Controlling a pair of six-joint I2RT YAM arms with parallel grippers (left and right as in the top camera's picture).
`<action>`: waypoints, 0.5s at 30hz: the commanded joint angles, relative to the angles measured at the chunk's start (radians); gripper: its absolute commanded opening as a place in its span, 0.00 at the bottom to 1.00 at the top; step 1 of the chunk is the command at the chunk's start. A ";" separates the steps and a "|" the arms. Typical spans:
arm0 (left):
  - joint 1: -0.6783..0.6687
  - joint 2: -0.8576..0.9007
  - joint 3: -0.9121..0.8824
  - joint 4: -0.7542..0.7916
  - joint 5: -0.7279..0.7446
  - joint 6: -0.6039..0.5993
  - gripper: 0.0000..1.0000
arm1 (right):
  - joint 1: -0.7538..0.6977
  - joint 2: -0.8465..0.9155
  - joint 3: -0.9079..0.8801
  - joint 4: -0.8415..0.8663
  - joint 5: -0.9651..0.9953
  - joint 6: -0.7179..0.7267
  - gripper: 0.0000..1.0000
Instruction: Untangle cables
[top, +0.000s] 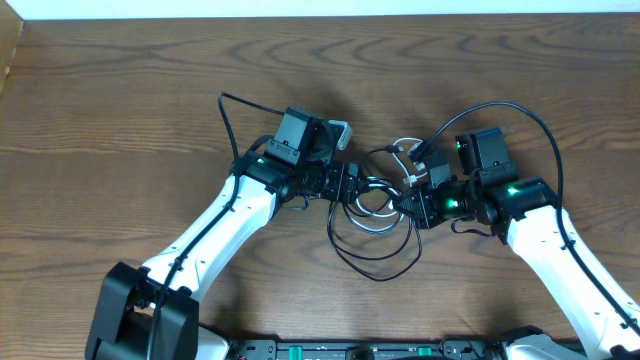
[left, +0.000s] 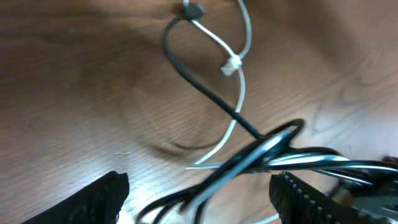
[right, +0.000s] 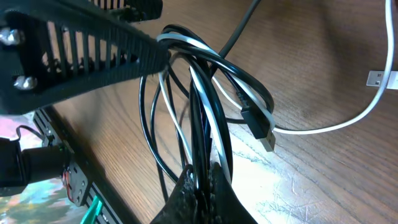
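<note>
**Cable bundle mid-worktop, between the two arms**

The cable bundle (top: 375, 205) lies at the middle of the worktop (top: 120, 90). The left end effector (top: 352, 185) is on its left and the right end effector (top: 412, 205) on its right. The longer cable (left: 205, 89) loops out toward the near edge. The shorter cable (left: 242, 93) curls behind the bundle, beside the right wrist.

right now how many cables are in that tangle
2: the black cable loops over the table centre toward the near edge; the white cable threads through it there. Parts of either may be hidden.
</note>
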 joint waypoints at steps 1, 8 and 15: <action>0.002 0.012 -0.012 -0.005 -0.074 0.010 0.74 | 0.008 -0.008 0.003 0.001 -0.022 -0.016 0.01; -0.046 0.058 -0.023 -0.005 -0.072 0.010 0.64 | 0.008 -0.008 0.003 0.010 -0.021 -0.015 0.01; -0.088 0.133 -0.023 0.000 -0.073 0.018 0.60 | 0.008 -0.008 0.003 0.011 -0.021 -0.011 0.01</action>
